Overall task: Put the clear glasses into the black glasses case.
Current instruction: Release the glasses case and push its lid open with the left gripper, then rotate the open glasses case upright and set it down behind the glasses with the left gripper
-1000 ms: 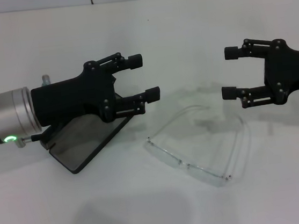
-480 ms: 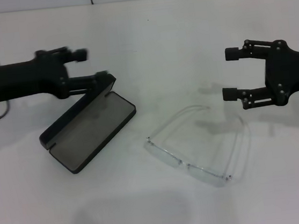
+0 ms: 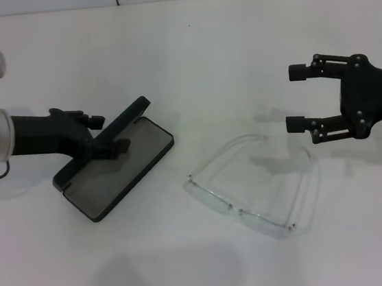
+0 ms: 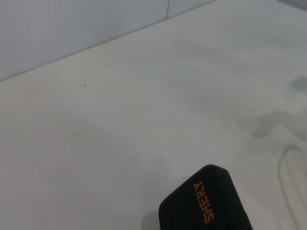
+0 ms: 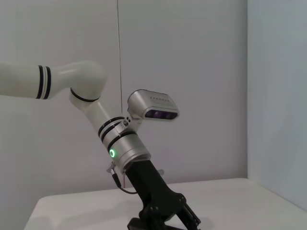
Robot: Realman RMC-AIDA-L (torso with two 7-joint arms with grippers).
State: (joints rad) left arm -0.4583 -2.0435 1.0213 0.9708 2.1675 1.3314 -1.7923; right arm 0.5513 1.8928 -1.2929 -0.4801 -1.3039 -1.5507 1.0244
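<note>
Reading from the robot's left across the white desk (image 3: 189,67):
Left arm: reaches in low from the left edge of the head view, silver wrist with a green light, black body beyond it.
Left end effector (image 3: 107,133): sits at the black glasses case, over the lid's edge; its fingers (image 3: 117,146) are still wide apart at the lid, not pinching it.
Black glasses case (image 3: 115,171): lies open on the desk left of centre, grey lining facing up, lid raised on the far side; the left wrist view shows a rounded lid corner with orange lettering.
Clear glasses (image 3: 254,184): rest on the desk right of the case, apart from it, outside the case; temples unfolded and pointing away toward the far side, lens bar nearest the robot.
Right end effector (image 3: 296,98): hangs above the desk on the right, beyond and to the right of the glasses, touching nothing; its two fingers (image 3: 298,72) are spread wide, pointing toward the left arm.
</note>
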